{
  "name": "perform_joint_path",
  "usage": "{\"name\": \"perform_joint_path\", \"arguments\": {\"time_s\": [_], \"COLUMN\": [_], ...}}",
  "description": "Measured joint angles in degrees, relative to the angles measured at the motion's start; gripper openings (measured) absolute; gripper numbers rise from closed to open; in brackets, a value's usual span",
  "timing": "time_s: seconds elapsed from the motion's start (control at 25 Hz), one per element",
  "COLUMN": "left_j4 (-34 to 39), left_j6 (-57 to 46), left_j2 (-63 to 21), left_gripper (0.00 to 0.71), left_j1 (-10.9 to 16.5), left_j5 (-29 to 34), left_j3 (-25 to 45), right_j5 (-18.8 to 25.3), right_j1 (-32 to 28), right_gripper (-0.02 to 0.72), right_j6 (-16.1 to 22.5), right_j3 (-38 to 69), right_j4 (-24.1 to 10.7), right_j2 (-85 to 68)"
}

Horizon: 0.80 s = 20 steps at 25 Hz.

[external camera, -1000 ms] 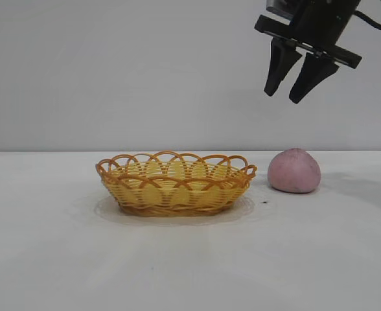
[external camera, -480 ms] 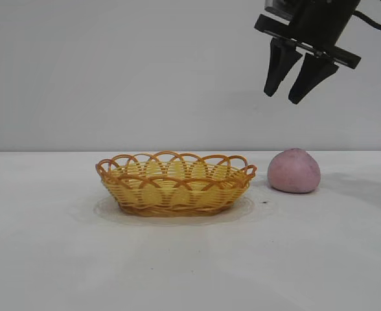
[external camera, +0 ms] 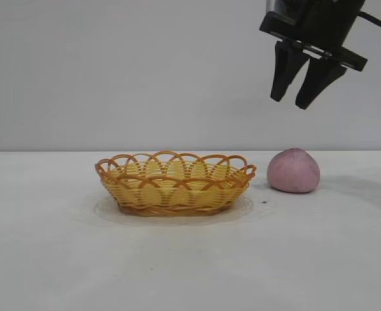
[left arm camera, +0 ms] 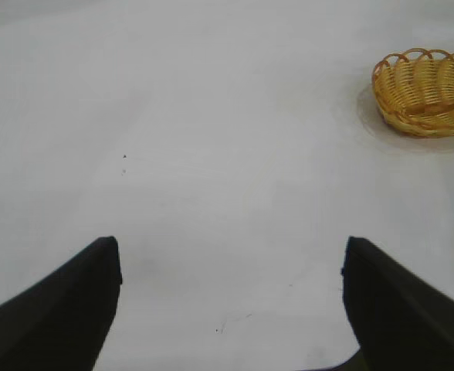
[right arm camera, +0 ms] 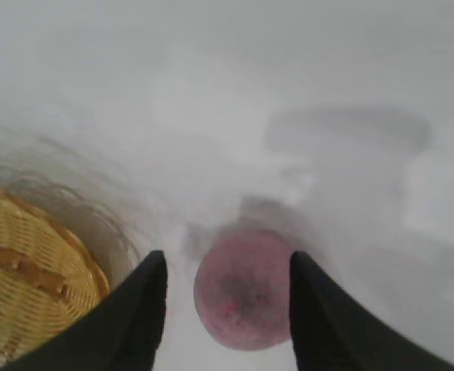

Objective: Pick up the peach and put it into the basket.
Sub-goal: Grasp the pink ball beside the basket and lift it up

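High above the peach (external camera: 294,171), hanging a touch further right than a second ago: right gripper (external camera: 300,102), fingers partly apart, gripping nothing. Sitting unmoved on the white table (external camera: 190,259), holding nothing visible: the scalloped wicker basket (external camera: 175,183). Resting just right of it, dull pink, matte, domed. Left gripper (left arm camera: 231,305) gaping wide over bare table.

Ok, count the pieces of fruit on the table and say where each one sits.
1. The dull pink, dome-shaped peach rests on the white table, beside and apart from the woven yellow-tan wicker basket, below the right gripper. The basket looks empty.
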Motion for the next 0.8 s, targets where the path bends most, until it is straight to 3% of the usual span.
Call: {"name": "perform_joint_path", "arguments": {"time_s": [0.24, 0.48, 0.52, 0.6, 0.68, 0.72, 0.8], "left_j4": [0.0, 0.0, 0.0, 0.1, 0.1, 0.1, 0.1], "left_j6": [0.08, 0.08, 0.08, 0.08, 0.08, 0.08, 0.08], "left_j2": [-0.13, -0.13, -0.13, -0.13, -0.13, -0.13, -0.13], "left_gripper": [0.525, 0.525, 0.525, 0.525, 0.525, 0.525, 0.525], "left_j1": [1.08, 8.76, 9.08, 9.17, 9.17, 9.17, 9.17], "left_j5": [0.0, 0.0, 0.0, 0.0, 0.0, 0.0, 0.0], "left_j3": [0.0, 0.0, 0.0, 0.0, 0.0, 0.0, 0.0], "right_j5": [4.01, 3.3, 2.7, 2.11, 1.87, 1.87, 1.76], "right_j1": [0.0, 0.0, 0.0, 0.0, 0.11, 0.35, 1.69], "right_gripper": [0.295, 0.295, 0.2, 0.083, 0.06, 0.0, 0.0], "right_j6": [0.0, 0.0, 0.0, 0.0, -0.35, -0.47, -0.47], "right_j3": [0.0, 0.0, 0.0, -0.13, -0.42, -0.64, -1.25], "right_j4": [-1.54, -1.54, -1.36, 0.01, 1.94, 2.46, 2.47], "right_j2": [4.36, 9.32, 9.87, 10.09, 9.09, 8.04, 5.38]}}
